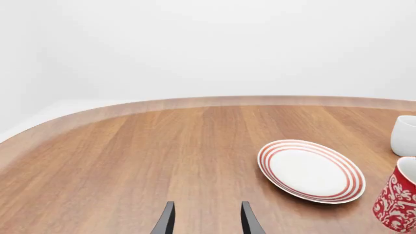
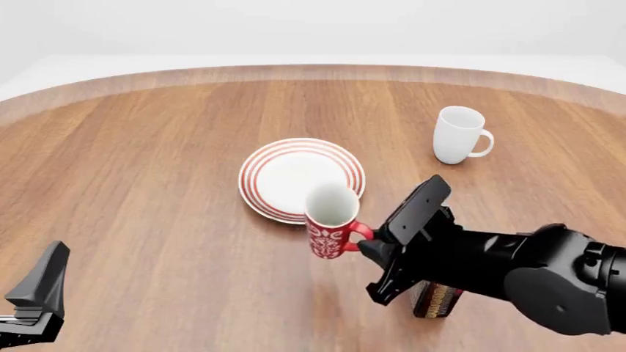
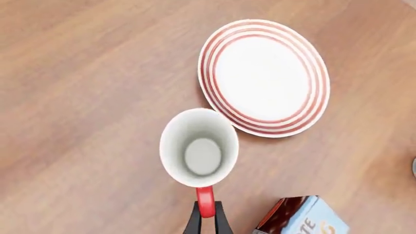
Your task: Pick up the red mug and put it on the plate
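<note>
Right claw (image 3: pixel 206 217) pinches the red mug (image 3: pixel 198 147) by its handle; carry level to the plate (image 3: pixel 264 78) just ahead.

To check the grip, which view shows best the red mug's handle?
The right wrist view: the handle sits between the right hand's fingers. The front view shows it from the side, partly hidden. The left wrist view shows only the red mug's body.

Matte black right arm (image 2: pixel 528 268), rounded bulky joints, thin dark tapered fingers (image 1: pixel 167 220)
</note>
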Tool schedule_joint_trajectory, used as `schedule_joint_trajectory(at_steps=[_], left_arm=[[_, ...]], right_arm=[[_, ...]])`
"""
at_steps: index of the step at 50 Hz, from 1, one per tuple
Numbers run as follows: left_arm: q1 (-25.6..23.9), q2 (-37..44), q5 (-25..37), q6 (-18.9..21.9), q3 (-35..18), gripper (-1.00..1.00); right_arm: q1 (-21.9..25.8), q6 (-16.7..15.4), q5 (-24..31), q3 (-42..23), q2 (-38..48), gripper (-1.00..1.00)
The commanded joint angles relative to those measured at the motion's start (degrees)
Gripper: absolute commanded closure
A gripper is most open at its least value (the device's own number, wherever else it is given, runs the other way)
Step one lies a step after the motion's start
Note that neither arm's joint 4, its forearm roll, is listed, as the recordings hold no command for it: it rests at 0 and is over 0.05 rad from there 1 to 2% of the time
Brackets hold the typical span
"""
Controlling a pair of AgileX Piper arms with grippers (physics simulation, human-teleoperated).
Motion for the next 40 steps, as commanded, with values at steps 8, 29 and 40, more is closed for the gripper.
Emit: schedule_joint_trajectory(at_steps=[8, 29, 40], left_arm=[[0.00, 0.00, 0.00, 0.00, 0.00, -1.00], [0.00, 0.00, 0.00, 0.00, 0.00, -1.00], [0.00, 0.00, 0.00, 0.00, 0.00, -1.00]], right_arm=[[-2.17, -1.95, 1.12, -4.55, -1.02, 1.00], [-6.46, -4.31, 0.49, -9.68, 2.47, 1.00], [-9.17, -2.97, 0.33, -12.96, 5.04, 1.00]])
